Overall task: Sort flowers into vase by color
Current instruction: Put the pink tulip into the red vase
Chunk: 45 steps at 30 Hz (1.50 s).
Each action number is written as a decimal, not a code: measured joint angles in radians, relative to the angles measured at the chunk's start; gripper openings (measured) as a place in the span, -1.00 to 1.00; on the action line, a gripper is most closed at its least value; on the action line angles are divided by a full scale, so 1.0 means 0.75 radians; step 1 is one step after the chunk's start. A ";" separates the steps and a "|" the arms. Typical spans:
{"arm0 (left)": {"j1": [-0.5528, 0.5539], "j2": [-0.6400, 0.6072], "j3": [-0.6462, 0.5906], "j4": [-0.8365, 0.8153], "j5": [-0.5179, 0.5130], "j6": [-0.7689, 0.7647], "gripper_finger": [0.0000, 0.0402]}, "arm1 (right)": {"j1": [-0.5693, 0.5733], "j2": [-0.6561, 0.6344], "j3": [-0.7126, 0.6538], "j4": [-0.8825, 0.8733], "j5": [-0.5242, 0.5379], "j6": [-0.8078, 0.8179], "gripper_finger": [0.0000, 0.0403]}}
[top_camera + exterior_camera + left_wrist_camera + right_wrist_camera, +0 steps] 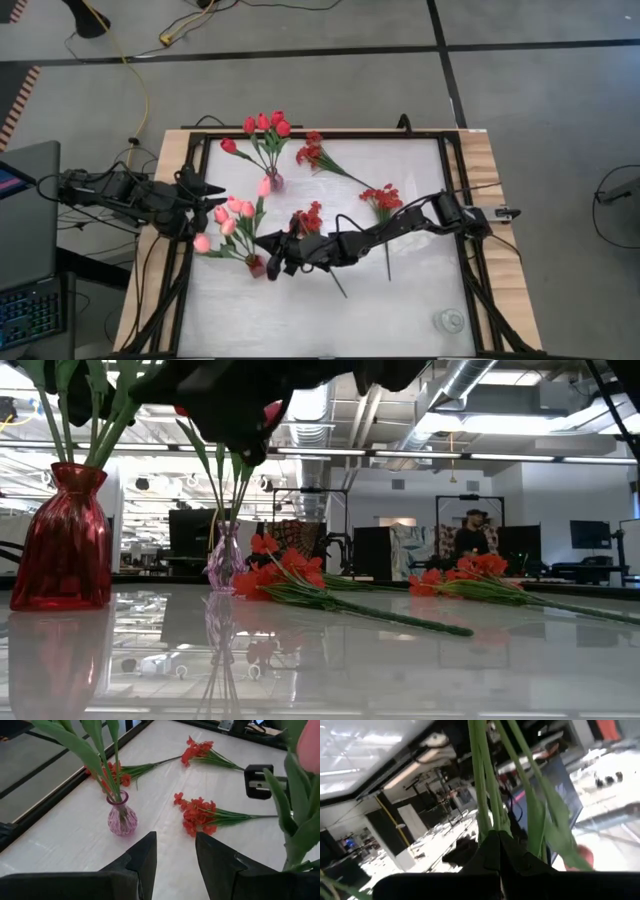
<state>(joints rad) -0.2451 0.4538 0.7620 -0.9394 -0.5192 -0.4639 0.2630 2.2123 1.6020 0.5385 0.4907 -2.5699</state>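
Your right gripper (268,241) reaches across the middle of the table to the red vase (257,265) near the left side, and its fingers are clenched on thin green stems (485,795), as the right wrist view shows. The pink tulips (228,216) stand in that red vase, fanning out toward your left arm. Your left gripper (212,188) waits at the table's left edge with its fingers (145,857) parted and nothing between them, pointing toward the small pink vase (122,816). That pink vase holds the red tulips (262,127), which lean toward the far edge. Three sprays of small red blossoms lie flat on the white tabletop (400,300): one (312,152) near the far edge just right of the red tulips, one (381,198) farther right under your right arm, and one (309,218) in the middle, touching or just beside your right arm.
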 joint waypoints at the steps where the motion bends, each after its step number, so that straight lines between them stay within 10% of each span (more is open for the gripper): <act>1: 0.000 0.000 0.000 0.000 0.000 0.000 -0.39 | 0.001 0.001 0.000 -0.026 -0.013 -0.001 -0.91; 45: 0.001 0.000 0.000 0.003 -0.001 0.033 -0.39 | 0.016 0.002 0.000 -0.193 -0.062 0.005 -0.88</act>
<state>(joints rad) -0.2447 0.4538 0.7620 -0.9371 -0.5197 -0.4388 0.2753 2.2139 1.6020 0.3940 0.4443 -2.5663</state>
